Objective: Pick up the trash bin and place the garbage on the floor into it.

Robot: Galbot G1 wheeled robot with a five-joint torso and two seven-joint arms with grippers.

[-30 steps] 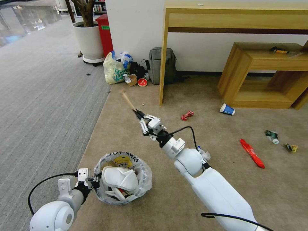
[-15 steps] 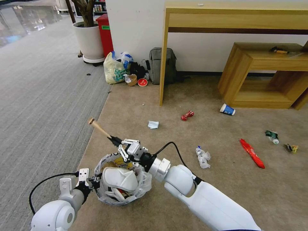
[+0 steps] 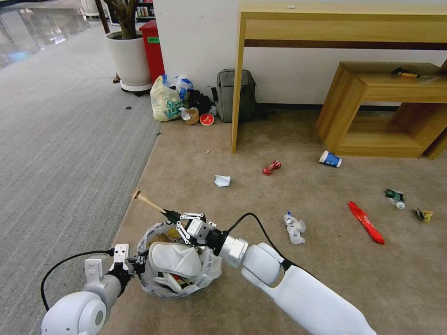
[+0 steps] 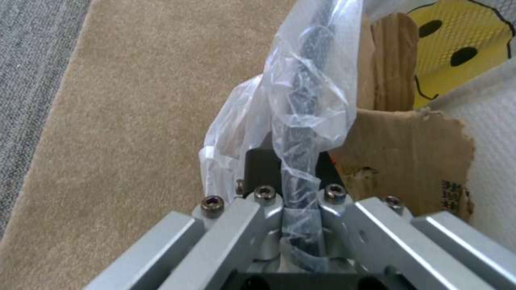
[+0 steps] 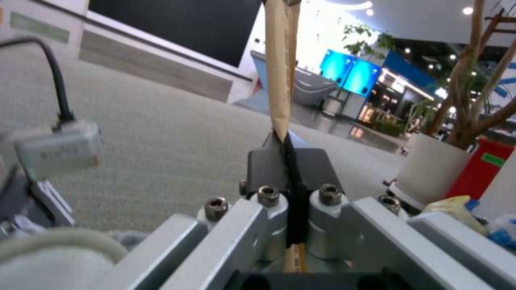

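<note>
The trash bin (image 3: 205, 270) hangs low over the beige floor (image 3: 242, 195), with a white slipper (image 3: 174, 259) and cardboard (image 4: 408, 153) inside its plastic liner. My left gripper (image 3: 135, 263) is shut on the bin's left rim, which the left wrist view shows wrapped in plastic (image 4: 298, 177). My right gripper (image 3: 171, 217) sits over the bin's far rim, shut on a wooden stick (image 3: 146, 201) that points away to the left, seen up close as the stick (image 5: 279, 72). Garbage lies around: crumpled paper (image 3: 222, 180), red wrapper (image 3: 271, 167), blue cup (image 3: 329, 158), white wad (image 3: 294, 227), long red wrapper (image 3: 366, 222), green bottle (image 3: 395, 197).
A tied yellowish bag (image 3: 167, 102), brown bowl (image 3: 191, 116), red lid (image 3: 206, 119) and grey backpack (image 3: 235, 95) sit by the wall. A wooden desk leg (image 3: 237, 83) and low shelf (image 3: 382, 107) stand at the back right. Grey ribbed carpet (image 3: 70, 139) lies to the left.
My right arm has pulled back and down with the stick, from out over the floor to just above the bin's far rim. The left gripper and bin have stayed put.
</note>
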